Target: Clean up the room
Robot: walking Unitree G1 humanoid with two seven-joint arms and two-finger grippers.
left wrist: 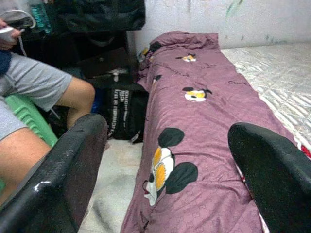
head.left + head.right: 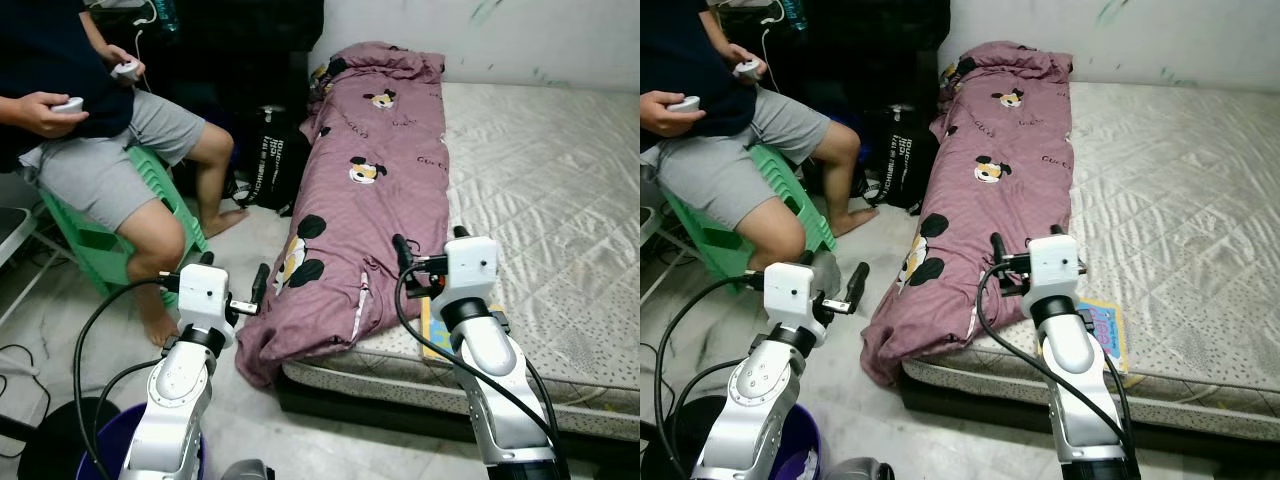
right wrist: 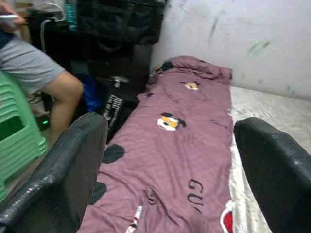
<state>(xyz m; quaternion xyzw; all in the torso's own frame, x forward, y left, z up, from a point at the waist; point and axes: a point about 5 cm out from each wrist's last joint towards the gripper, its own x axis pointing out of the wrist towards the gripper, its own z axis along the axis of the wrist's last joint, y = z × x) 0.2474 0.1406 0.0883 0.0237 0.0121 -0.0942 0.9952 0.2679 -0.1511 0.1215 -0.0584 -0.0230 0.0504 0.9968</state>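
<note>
A purple bucket (image 2: pixel 120 440) stands on the floor (image 2: pixel 260 240) under the left arm, next to a dark round bin (image 2: pixel 45 440); what either holds cannot be made out. A black bag (image 2: pixel 272 160) with white lettering leans between the bed and the seated person's leg.

One purple blanket (image 2: pixel 375 170) printed with cartoon mice lies lengthwise along the left edge of the bare mattress (image 2: pixel 550 180), its lower end drooping over the corner toward the floor. One colourful flat book (image 2: pixel 1105 328) lies on the mattress just beside the right arm.

One person (image 2: pixel 110 150) sits on a green plastic stool (image 2: pixel 100 245), holding two white controllers (image 2: pixel 125 69), one in each hand.

Two grippers are raised in front of the robot. The left gripper (image 2: pixel 232 288) hovers over the floor beside the blanket's hanging end, its fingers (image 1: pixel 73 170) apart with nothing between them. The right gripper (image 2: pixel 425 250) hangs above the blanket's lower part, fingers (image 3: pixel 73 170) likewise spread wide and empty.
</note>
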